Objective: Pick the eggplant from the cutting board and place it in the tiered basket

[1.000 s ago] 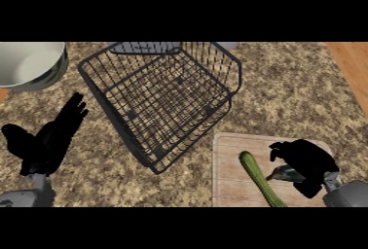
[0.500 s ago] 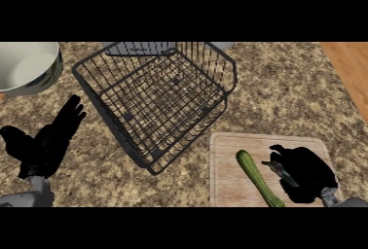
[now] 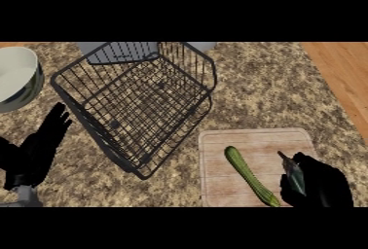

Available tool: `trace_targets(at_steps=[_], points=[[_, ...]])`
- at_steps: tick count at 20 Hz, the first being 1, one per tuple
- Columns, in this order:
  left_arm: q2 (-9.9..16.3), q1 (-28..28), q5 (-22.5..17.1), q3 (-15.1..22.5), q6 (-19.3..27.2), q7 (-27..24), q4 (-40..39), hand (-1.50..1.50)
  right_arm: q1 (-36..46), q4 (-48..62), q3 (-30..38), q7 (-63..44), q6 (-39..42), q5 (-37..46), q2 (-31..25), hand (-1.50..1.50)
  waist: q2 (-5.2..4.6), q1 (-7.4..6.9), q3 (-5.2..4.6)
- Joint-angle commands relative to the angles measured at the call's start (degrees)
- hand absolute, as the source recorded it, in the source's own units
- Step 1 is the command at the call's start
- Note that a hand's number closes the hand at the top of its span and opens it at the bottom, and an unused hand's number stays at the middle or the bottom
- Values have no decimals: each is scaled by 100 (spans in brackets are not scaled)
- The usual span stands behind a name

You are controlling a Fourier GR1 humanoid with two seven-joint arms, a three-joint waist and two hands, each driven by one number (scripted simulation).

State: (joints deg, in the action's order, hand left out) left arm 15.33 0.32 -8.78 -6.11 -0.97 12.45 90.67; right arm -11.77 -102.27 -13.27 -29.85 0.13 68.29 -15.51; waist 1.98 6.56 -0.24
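The wooden cutting board (image 3: 237,141) lies at the lower right of the speckled counter. A long green vegetable (image 3: 248,175) rests on it at a slant. At the board's right near corner my right hand (image 3: 323,185) is curled round a dark thing whose green-grey stem end (image 3: 291,174) sticks out; it looks like the eggplant, mostly hidden by the fingers. The black wire tiered basket (image 3: 137,107) stands tilted to the left of the board. My left hand (image 3: 36,151) rests open at the lower left, fingers up.
A pale bowl (image 3: 14,78) sits at the upper left edge. The counter ends at the right, where a wooden floor (image 3: 341,73) shows. A grey object (image 3: 122,51) stands behind the basket.
My right hand has drawn back toward the near edge of the board, still curled. The view has shifted slightly. The left hand and the green vegetable have stayed put.
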Motion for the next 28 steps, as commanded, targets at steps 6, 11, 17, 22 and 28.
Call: trace_targets(at_steps=[6,11,17,22,28], points=[[-73,58,67,235,-82,89,197,0,-773,-2936,-1298,-923,-1380,1263,1246,150,-69,-334,6],[-282,-240,187,429,4,25,187,0,-755,-3403,-3222,-1984,-783,2812,1538,150,-145,-547,4],[-185,-393,151,355,-152,23,9,0,992,-3120,-4231,-3628,367,3217,1540,150,-207,-726,2],[-311,-562,199,537,-90,258,129,0,1693,-2707,-3925,-3864,441,2569,1510,150,-241,-843,3],[-228,-600,155,493,-246,97,54,0,1864,-2396,-3542,-4049,-2,2215,1496,150,-295,-1005,-7]])
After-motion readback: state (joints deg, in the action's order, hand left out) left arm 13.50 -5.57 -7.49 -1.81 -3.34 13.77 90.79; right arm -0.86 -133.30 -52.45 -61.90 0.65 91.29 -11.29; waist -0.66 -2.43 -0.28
